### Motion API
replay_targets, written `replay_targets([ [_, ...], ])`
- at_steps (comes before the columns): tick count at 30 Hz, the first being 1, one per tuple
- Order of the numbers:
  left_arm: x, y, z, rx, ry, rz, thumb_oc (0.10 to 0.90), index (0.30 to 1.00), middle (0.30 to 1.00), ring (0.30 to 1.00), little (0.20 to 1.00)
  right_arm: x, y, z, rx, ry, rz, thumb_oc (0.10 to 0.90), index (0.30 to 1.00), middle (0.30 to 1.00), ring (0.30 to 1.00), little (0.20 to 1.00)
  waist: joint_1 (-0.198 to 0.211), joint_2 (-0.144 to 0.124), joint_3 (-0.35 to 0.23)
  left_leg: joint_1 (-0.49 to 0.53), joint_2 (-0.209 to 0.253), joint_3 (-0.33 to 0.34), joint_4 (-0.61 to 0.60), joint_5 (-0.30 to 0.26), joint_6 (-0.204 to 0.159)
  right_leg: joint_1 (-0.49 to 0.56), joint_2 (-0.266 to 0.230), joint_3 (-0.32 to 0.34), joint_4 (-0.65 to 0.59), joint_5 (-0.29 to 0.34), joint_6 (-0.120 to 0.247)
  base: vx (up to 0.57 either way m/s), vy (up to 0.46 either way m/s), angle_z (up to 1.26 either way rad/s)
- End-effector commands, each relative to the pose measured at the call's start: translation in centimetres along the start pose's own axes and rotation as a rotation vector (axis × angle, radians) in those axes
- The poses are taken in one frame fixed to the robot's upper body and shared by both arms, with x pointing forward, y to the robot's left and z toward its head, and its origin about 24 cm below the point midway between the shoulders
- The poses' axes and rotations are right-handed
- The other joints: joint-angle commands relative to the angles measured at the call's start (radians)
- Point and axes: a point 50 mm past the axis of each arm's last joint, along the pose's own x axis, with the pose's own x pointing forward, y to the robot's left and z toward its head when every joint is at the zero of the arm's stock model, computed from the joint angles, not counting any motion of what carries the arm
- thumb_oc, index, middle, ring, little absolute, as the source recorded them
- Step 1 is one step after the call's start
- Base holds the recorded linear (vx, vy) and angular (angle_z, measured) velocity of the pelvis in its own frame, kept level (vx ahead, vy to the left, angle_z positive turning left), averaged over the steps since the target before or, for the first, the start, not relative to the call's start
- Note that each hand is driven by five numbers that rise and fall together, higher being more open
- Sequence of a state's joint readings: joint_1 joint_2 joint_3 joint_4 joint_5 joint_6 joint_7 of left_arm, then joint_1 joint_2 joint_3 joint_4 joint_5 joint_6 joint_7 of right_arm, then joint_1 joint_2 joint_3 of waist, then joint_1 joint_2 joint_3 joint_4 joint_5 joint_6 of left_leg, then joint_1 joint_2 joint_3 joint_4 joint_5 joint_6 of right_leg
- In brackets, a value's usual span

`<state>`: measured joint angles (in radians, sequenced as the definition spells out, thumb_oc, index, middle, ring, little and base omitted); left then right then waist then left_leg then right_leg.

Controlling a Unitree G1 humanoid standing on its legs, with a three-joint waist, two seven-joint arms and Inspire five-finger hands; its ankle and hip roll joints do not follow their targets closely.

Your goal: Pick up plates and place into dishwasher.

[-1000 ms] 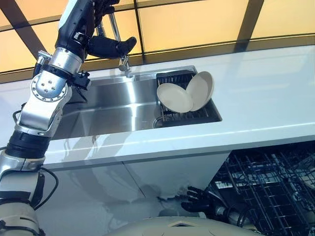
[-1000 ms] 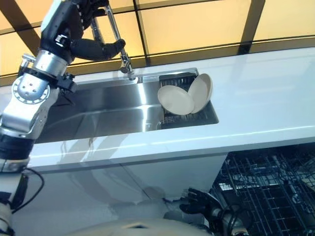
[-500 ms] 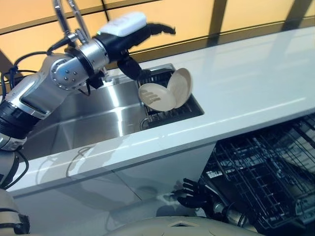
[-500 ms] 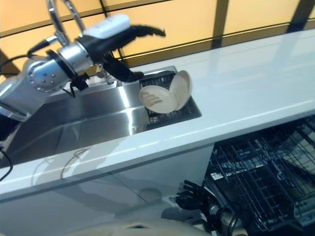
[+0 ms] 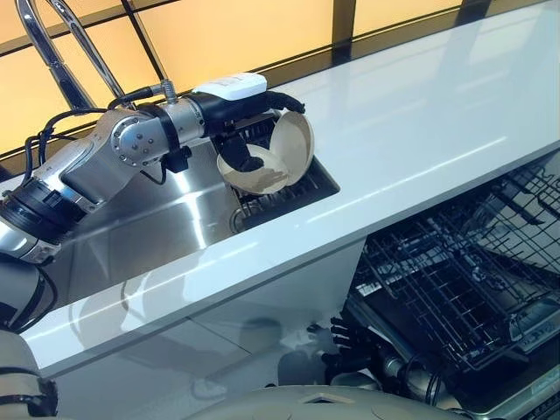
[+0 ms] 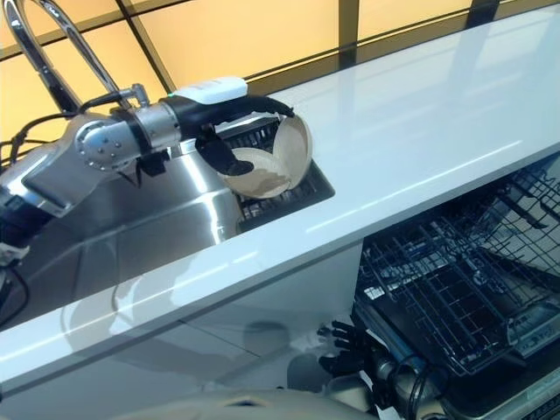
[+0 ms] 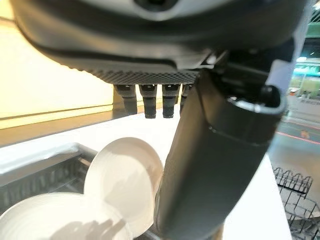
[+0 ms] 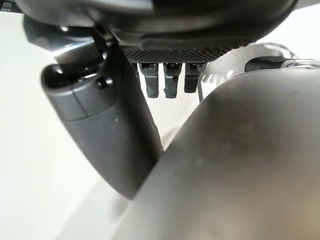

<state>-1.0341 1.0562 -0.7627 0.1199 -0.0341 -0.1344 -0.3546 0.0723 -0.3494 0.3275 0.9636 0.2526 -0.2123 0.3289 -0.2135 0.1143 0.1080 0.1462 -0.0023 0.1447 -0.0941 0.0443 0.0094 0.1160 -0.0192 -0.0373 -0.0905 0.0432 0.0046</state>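
Note:
Two cream plates stand on edge in a black rack [image 5: 297, 188] at the right end of the sink. The front plate [image 5: 262, 178] leans against the back plate [image 5: 296, 143]. My left hand [image 5: 232, 87] reaches in over them: its fingers [image 5: 282, 99] arch over the back plate's rim and its thumb [image 5: 248, 163] lies in front of the front plate. In the left wrist view both plates [image 7: 127, 175] sit below the straight fingers [image 7: 150, 102] and left of the thumb [image 7: 215, 165]; the hand is open. My right hand [image 6: 346, 341] hangs low beside the dishwasher, open and empty.
The open dishwasher's black wire rack [image 5: 464, 289] sticks out below the white countertop [image 5: 420, 131] at the lower right. The steel sink [image 5: 149, 227] lies left of the plates, with a tall curved faucet [image 5: 52, 52] behind it.
The camera has swung right and down. My left hand has come away from the faucet and down onto the plates, with fingers over the back one and thumb before the front one.

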Motion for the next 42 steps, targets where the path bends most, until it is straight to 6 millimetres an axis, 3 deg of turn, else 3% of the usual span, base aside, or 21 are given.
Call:
replay_targets([
  [1, -0.8, 7.1, 0.5, 0.141, 0.049, 0.169, 0.8, 0.9, 0.9, 0.9, 0.9, 0.8, -0.2, 3.9, -0.044, -0.159, 0.017, 0.8, 0.9, 0.9, 0.9, 0.9, 0.002, 0.006, 0.002, 0.042, -0.038, 0.07, 0.016, -0.13, 0.027, -0.046, 0.002, 0.006, 0.069, -0.038, 0.122, 0.0, 0.0, 0.0],
  [19, -1.3, 5.2, -3.0, -0.029, 0.196, 0.122, 0.8, 0.9, 0.9, 0.9, 0.9, 0.8, -0.9, 3.9, -0.027, -0.141, -0.003, 0.8, 0.9, 0.9, 0.9, 0.9, 0.015, 0.009, 0.011, 0.03, -0.039, 0.058, 0.025, -0.127, 0.024, -0.042, 0.003, -0.01, 0.064, -0.042, 0.111, 0.0, 0.0, 0.0],
  [33, -1.1, 3.3, -3.6, -0.127, 0.207, 0.1, 0.8, 0.9, 0.9, 0.9, 0.9, 0.9, -0.8, 3.6, -0.015, -0.136, -0.015, 0.8, 0.9, 0.9, 0.9, 0.9, 0.025, 0.005, 0.017, 0.025, -0.045, 0.044, 0.028, -0.126, 0.026, -0.038, 0.0, -0.021, 0.061, -0.043, 0.107, 0.0, 0.0, 0.0],
  [42, 0.3, 0.3, -4.7, -0.522, 0.241, 0.008, 0.8, 0.9, 0.9, 0.9, 0.9, 1.0, -1.0, 3.7, -0.027, -0.123, -0.016, 0.8, 0.9, 0.9, 0.9, 0.9, 0.019, 0.009, 0.027, 0.026, -0.046, 0.05, 0.03, -0.124, 0.025, -0.038, -0.002, -0.022, 0.062, -0.044, 0.106, 0.0, 0.0, 0.0],
])
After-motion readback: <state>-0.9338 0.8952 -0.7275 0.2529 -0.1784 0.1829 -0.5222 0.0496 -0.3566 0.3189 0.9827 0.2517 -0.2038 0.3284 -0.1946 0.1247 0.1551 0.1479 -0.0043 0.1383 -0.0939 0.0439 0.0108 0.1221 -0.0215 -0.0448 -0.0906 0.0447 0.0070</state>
